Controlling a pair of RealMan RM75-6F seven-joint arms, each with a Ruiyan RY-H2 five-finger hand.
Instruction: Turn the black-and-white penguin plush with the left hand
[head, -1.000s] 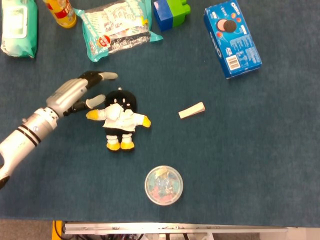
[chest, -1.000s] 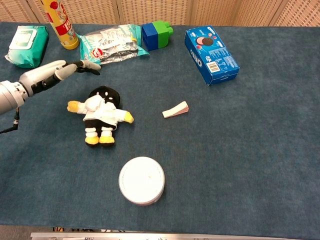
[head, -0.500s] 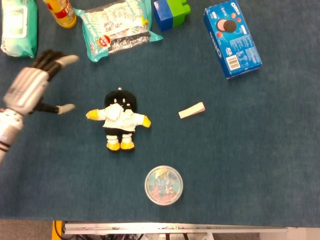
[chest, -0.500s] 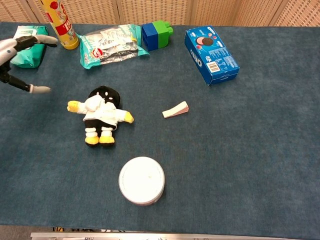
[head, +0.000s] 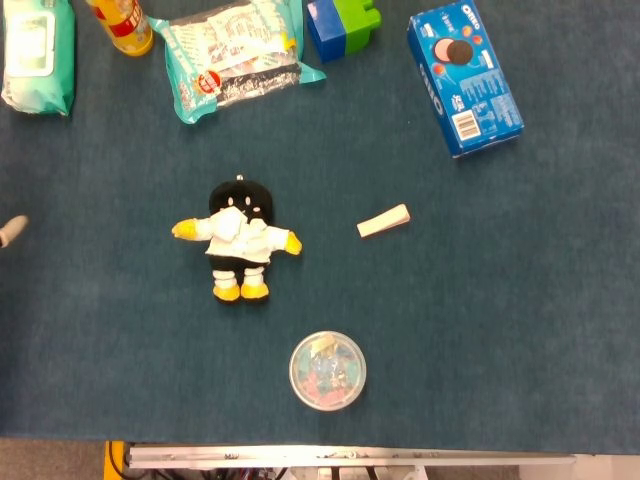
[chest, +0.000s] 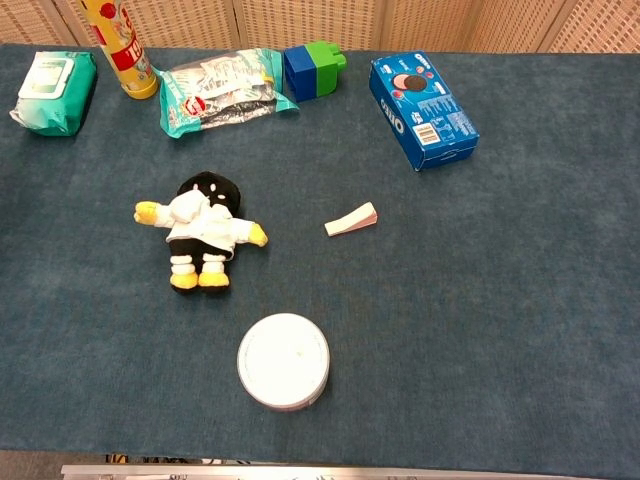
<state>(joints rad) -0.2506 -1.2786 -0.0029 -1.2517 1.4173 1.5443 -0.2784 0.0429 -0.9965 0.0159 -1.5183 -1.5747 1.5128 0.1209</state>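
Observation:
The black-and-white penguin plush (head: 238, 238) lies flat on the blue tabletop, head toward the far side, yellow wings spread and yellow feet toward me; the chest view shows the plush (chest: 203, 228) left of centre. Of my left hand (head: 12, 230) only a pale fingertip shows, at the left edge of the head view, far left of the plush and holding nothing. The chest view shows no hand. My right hand is out of both views.
Along the far edge stand a wipes pack (chest: 55, 78), a yellow bottle (chest: 118, 45), a snack bag (chest: 220, 88), a blue-green block (chest: 313, 68) and an Oreo box (chest: 422, 97). A beige wedge (chest: 351, 219) lies right of the plush. A round lidded container (chest: 283, 361) sits nearer me.
My left hand has pulled away leftward from beside the plush's head, almost leaving the views. The plush has stayed where it was.

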